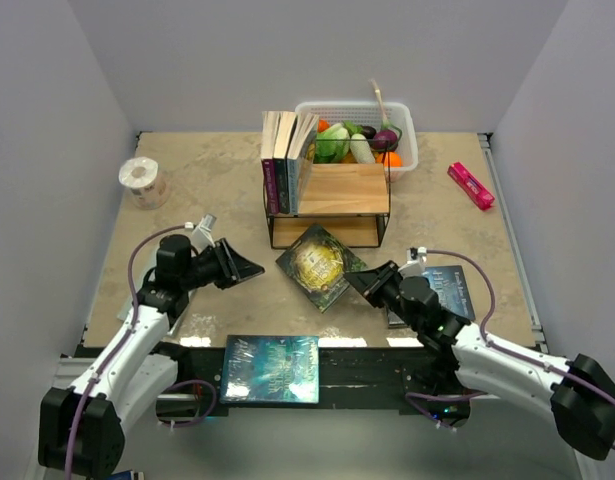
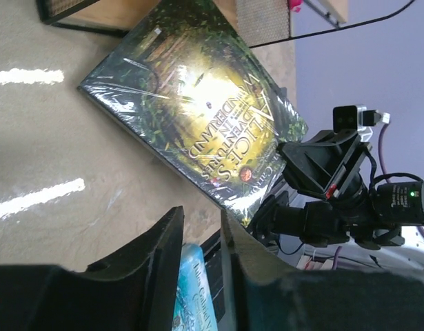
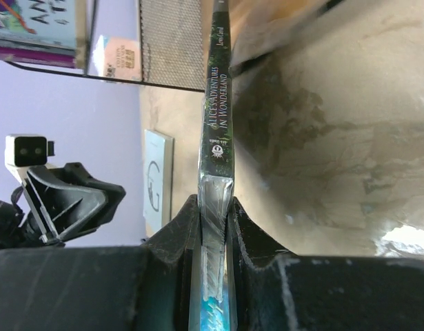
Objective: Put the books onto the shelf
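Currently: right gripper (image 3: 213,201) clamped on the Alice book, left gripper (image 2: 201,224) empty

The right gripper's jaws are closed on the spine edge of the green-gold "Alice's Adventures in Wonderland" paperback (image 1: 320,265), at its right corner. The paperback is held above the table (image 1: 187,210) just in front of the shelf (image 1: 342,188), turned diagonally. The gripped corner is off the surface.

The left gripper hangs just left of that paperback, jaws a narrow slit apart, nothing between them.

Further out:
- teal-blue book (image 1: 272,368) lies flat at the near edge, between the arm bases
- dark blue-grey book (image 1: 457,288) lies flat, partly under the right arm
- three books (image 1: 285,160) stand upright in the shelf's left end, beside the upper board
- white basket (image 1: 411,130) of vegetables is behind the shelf
- pink oblong (image 1: 470,185) is to the basket's right
- paper roll (image 1: 144,182) is far left
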